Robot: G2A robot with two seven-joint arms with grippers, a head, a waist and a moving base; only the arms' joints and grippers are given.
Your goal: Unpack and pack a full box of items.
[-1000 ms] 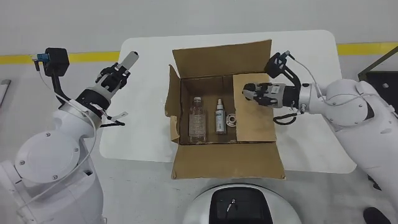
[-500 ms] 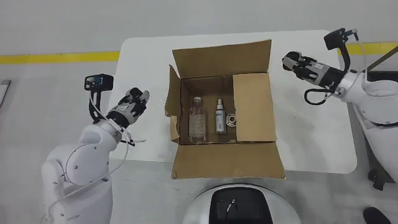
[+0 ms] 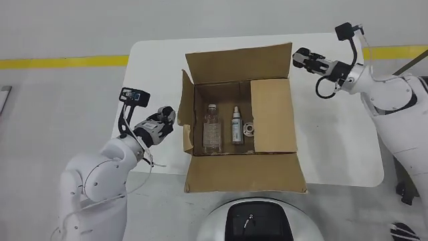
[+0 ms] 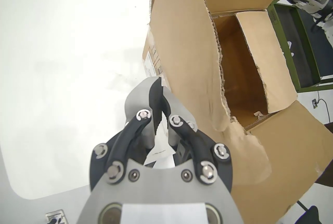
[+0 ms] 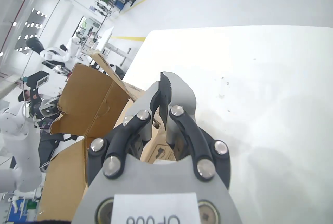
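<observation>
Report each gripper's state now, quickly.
Left gripper: shut, empty, beside the cardboard box.
Right gripper: shut, empty, over the table.

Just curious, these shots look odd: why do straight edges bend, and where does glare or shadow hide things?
Left wrist view: the wide lens bows the table edge, glare whitens its top, and the box interior sinks into shadow. Right wrist view: the same glare on the table. Top view: straighter lines, even light; the clear bottle shows inside.

Left hand [image 4: 158, 91] and right hand [image 5: 161, 95] both closed, arms held wide apart
</observation>
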